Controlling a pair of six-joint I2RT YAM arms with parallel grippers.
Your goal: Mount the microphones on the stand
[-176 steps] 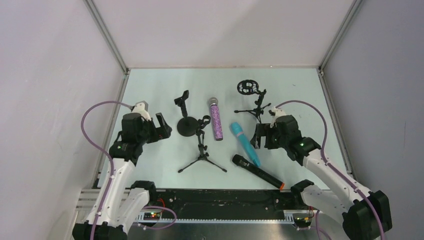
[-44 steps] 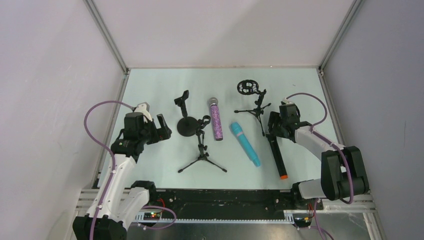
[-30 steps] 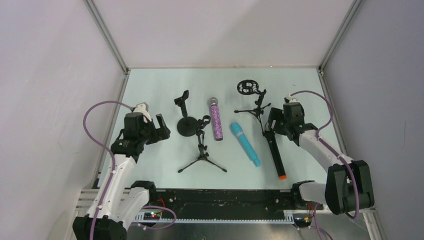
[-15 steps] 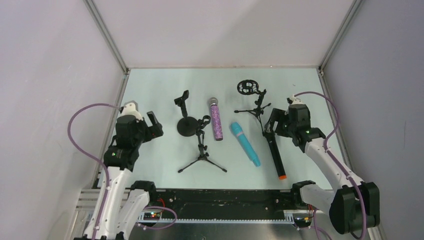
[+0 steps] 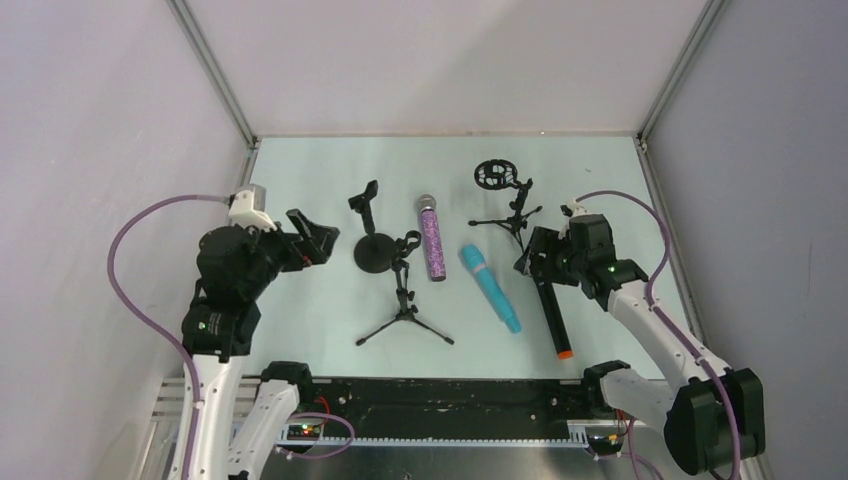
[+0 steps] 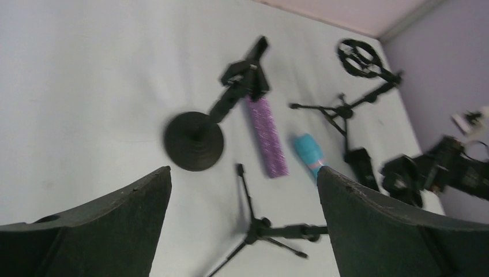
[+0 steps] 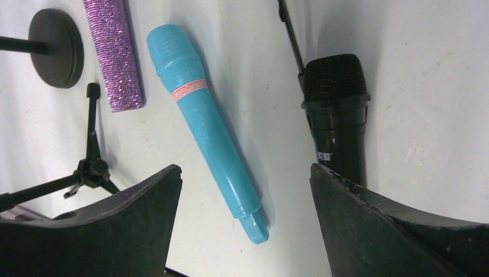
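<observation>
Three microphones lie flat on the table. The purple glitter one (image 5: pixel 432 245) is in the middle, the light blue one (image 5: pixel 490 288) to its right, and the black one with an orange end (image 5: pixel 553 318) further right. My right gripper (image 5: pixel 535 260) hangs open over the black mic's head, holding nothing. Its wrist view shows the blue mic (image 7: pixel 207 121) between the fingers and the black mic (image 7: pixel 337 115) by the right finger. My left gripper (image 5: pixel 316 237) is open and raised left of the round-base stand (image 5: pixel 375 252). A tripod stand (image 5: pixel 405 305) stands upright nearby.
A third stand with a ring-shaped mount (image 5: pixel 492 175) stands at the back right on its small tripod (image 5: pixel 515 215). In the left wrist view the round-base stand (image 6: pixel 194 140) and tripod stand (image 6: pixel 259 228) stand below the open gripper (image 6: pixel 243 171). Enclosure walls border the table.
The black mic went from lying diagonally near the front to lying lengthwise right of the blue mic. My left arm rose and tilted toward the stands. My right gripper drifted slightly right and back.
</observation>
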